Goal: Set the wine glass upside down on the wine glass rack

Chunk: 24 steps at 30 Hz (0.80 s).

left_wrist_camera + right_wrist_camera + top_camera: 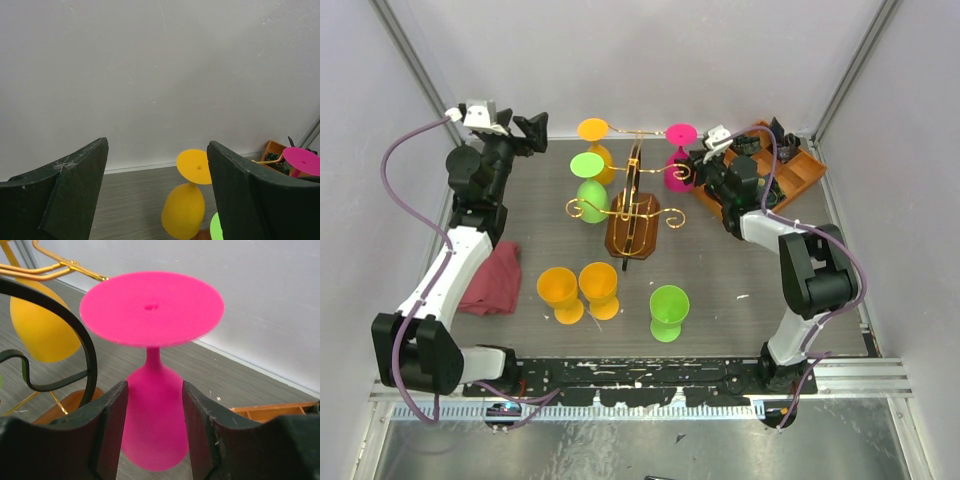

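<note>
The pink wine glass (154,430) hangs bowl-down at the far right of the rack (632,228), its flat foot uppermost beside the end of a gold wire arm (65,265). Whether the foot rests on that wire cannot be told. The right jaws grasp the bowl, one dark pad pressed against each side. The right wrist view shows this grip; from above, the right jaws can be seen at the bowl too.

The left jaws stand wide apart and hold nothing, raised at the far left corner and facing the white wall (150,75). Their camera catches an orange glass (184,210) hanging upside down on the rack's far left arm.

Only the top view takes in the rest of the desk (740,270). A green glass (590,195) hangs on the rack's left side. Two orange glasses (560,295) (600,288) and a second green one (668,312) stand near the front. A red cloth (492,280) lies at the near left, and an orange tray (805,170) sits at the far right.
</note>
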Each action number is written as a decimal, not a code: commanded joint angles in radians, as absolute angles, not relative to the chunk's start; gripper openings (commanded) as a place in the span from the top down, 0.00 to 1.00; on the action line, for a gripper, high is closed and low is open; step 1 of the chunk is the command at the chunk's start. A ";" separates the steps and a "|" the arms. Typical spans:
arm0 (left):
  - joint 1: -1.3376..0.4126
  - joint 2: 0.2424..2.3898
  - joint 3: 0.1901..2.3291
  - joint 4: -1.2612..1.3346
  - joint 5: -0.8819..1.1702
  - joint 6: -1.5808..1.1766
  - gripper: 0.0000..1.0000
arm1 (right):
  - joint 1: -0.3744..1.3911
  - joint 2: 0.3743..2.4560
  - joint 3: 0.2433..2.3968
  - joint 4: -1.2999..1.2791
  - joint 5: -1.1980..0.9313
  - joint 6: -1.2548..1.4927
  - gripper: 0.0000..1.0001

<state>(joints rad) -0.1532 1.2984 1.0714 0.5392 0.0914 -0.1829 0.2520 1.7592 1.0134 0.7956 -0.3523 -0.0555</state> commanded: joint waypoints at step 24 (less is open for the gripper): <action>-0.135 1.302 1.178 0.410 0.073 -0.181 0.03 | 0.207 1.123 1.096 -0.164 -0.113 -0.039 0.41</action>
<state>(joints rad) -0.1421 1.2633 1.0939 0.4747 0.0582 -0.1837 0.2066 1.1767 0.9913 0.1596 -0.1543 -0.0734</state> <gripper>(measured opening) 0.941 0.577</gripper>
